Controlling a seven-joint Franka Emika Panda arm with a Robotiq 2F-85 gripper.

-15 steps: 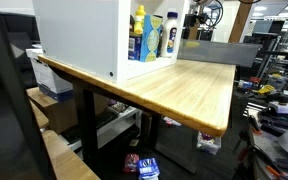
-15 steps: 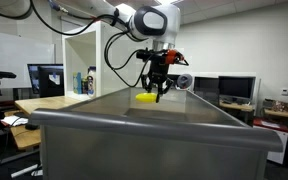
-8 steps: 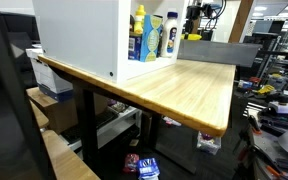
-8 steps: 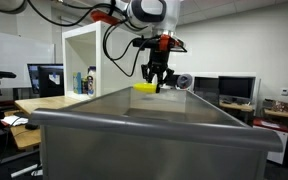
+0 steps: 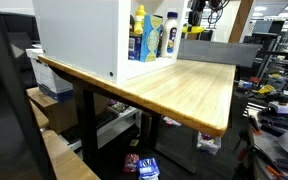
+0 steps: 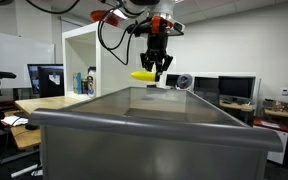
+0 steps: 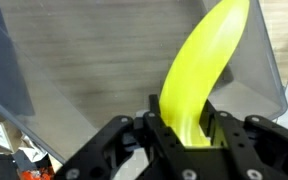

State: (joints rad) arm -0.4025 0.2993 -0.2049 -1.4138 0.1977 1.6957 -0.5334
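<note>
A yellow banana is clamped between the black fingers of my gripper, which is shut on its lower end in the wrist view. Below it lies the inside of a grey bin. In an exterior view the gripper hangs high above the grey bin, with the banana sticking out sideways to the left. In an exterior view the gripper is small at the top, with the banana under it, behind the white cabinet.
A white open cabinet with bottles inside stands on a wooden table. Monitors and desks stand behind the bin. A box and clutter sit under the table.
The arm has lifted the banana steadily upward, from inside the bin to well clear above it. The grip has stayed the same.
</note>
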